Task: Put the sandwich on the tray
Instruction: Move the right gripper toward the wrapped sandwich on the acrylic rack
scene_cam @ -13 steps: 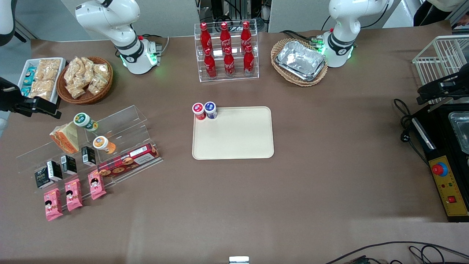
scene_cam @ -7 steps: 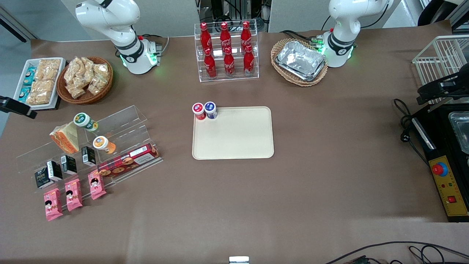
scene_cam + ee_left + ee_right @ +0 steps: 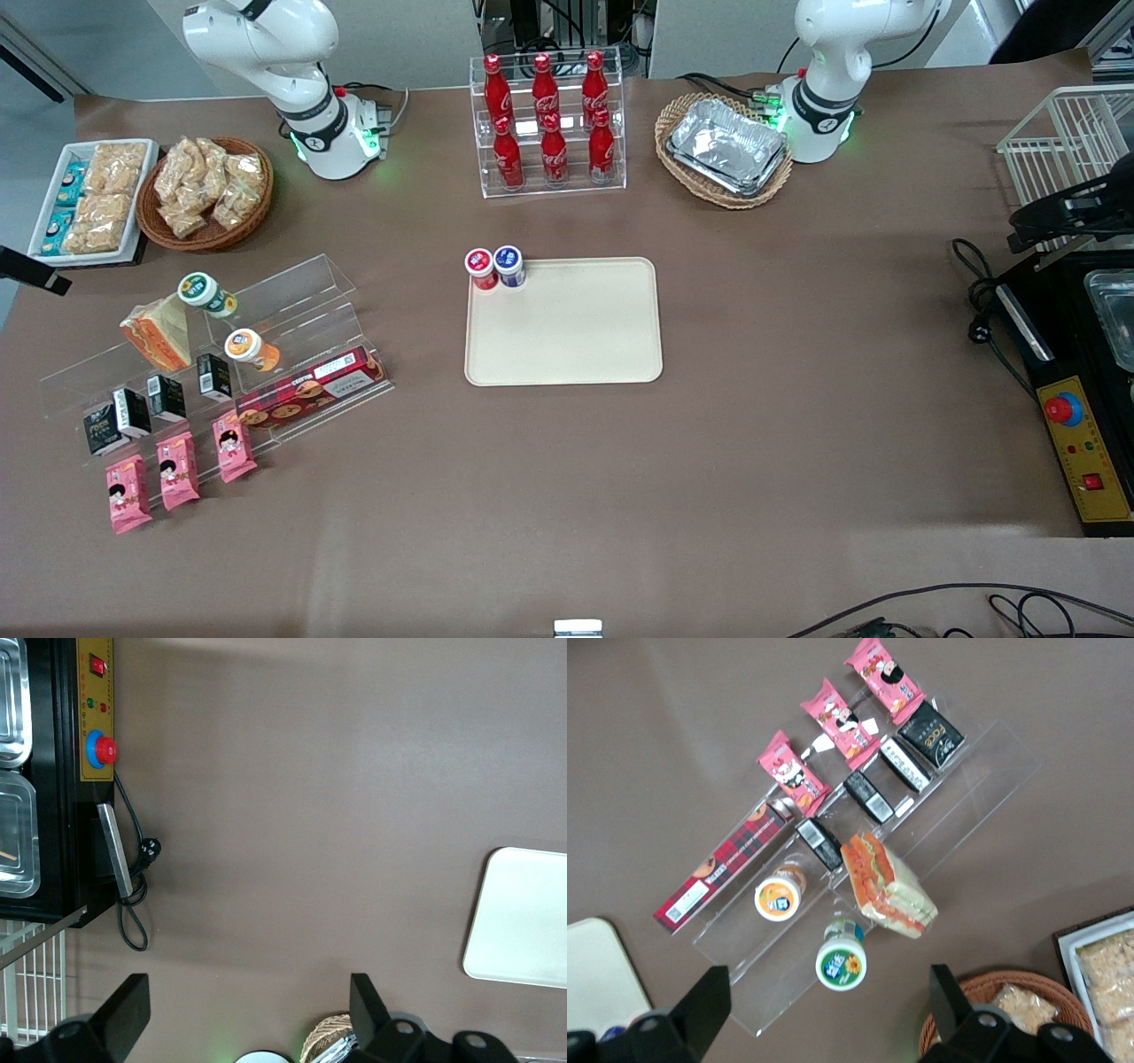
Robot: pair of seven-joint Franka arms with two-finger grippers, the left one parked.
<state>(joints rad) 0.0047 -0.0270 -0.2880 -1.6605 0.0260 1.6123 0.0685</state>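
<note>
My tool hangs high above the clear acrylic rack, its fingers spread apart and holding nothing. The sandwich sits on that rack beside a green-lidded cup, well apart from the tray mid-worktop.

The arm is showing smooth, round, white shells. Its base is wearing a black ring with a small white mark on it. A green light is glowing low on the base. Thin black cables are lying next to the base. The gripper is hanging above the sandwich, with its two fingers standing wide apart. The fingers are looking black and flat, like wedges. Each one is sitting on a dark grey block that is showing a small round hole.
</note>
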